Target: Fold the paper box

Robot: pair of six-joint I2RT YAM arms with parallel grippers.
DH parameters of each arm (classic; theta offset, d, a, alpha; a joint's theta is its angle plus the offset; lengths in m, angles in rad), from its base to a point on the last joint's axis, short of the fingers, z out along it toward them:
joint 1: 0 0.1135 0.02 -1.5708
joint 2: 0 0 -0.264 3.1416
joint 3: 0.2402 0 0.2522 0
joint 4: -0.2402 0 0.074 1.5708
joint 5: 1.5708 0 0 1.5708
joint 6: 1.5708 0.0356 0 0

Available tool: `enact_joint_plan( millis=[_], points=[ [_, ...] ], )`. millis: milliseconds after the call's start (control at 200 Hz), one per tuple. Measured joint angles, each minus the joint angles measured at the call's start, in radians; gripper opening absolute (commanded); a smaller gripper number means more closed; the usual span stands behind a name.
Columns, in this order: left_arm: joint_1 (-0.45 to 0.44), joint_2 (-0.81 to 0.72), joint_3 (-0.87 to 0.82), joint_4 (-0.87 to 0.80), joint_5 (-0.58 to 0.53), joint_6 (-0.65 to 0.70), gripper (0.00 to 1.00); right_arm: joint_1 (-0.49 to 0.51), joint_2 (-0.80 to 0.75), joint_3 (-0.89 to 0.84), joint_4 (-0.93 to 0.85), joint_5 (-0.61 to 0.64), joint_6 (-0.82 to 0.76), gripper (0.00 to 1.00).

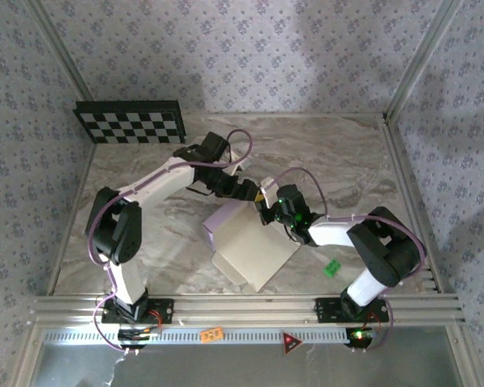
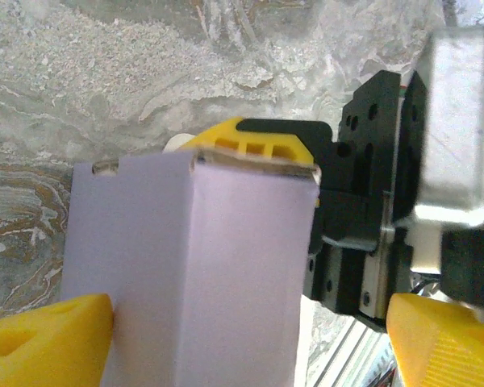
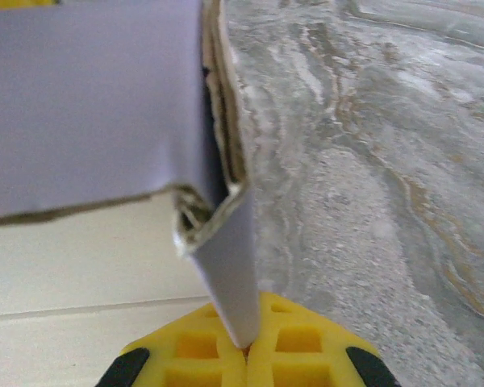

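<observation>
The right claw [image 3: 246, 355] is pressed together on a thin flap of the paper box [image 3: 89, 105], its yellow tips pinching the lavender card right at its lower edge. On the left wrist camera, the left claw [image 2: 242, 347] stands wide apart. One yellow finger [image 2: 48, 339] is at the left side of the box wall and the other is well off to the right. Whether that nearer finger touches the card is hard to call from this angle.

From above, the box lies on the counter [image 1: 347, 161] about mid-width, closer to the near edge, with a lavender wall raised along its far-left side. Both claws meet at its far corner. A checkerboard panel [image 1: 129, 121] stands at the far-left corner, and a small green block [image 1: 332, 268] lies toward the near-right corner.
</observation>
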Motion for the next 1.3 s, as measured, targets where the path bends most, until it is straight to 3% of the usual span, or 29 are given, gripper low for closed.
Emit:
enact_joint_plan(
  millis=[155,295,465,605,895,1099,1299],
  points=[
    [0.0,-0.071,-0.043,0.03,0.009,-0.03,0.88,0.051,0.0,0.001,-0.004,0.15,0.042,0.0],
    [0.005,-0.133,-0.08,0.047,-0.002,-0.053,0.88,0.072,0.001,0.003,-0.011,0.201,0.078,0.0],
    [0.026,-0.235,-0.09,0.025,-0.04,-0.037,0.89,0.068,0.02,0.024,-0.018,0.2,0.103,0.0],
    [0.028,-0.296,-0.09,-0.019,-0.076,0.018,0.88,0.063,0.023,0.045,-0.049,0.191,0.106,0.08],
    [0.045,-0.289,-0.11,-0.112,-0.179,0.114,0.89,0.045,0.023,0.05,-0.059,0.153,0.105,0.15],
    [0.072,-0.286,-0.095,-0.124,-0.194,0.142,0.89,0.02,0.023,0.049,-0.107,0.1,0.097,0.29],
    [0.074,-0.272,-0.071,-0.135,-0.193,0.16,0.89,0.004,0.054,0.049,-0.093,0.052,0.093,0.32]
  ],
)
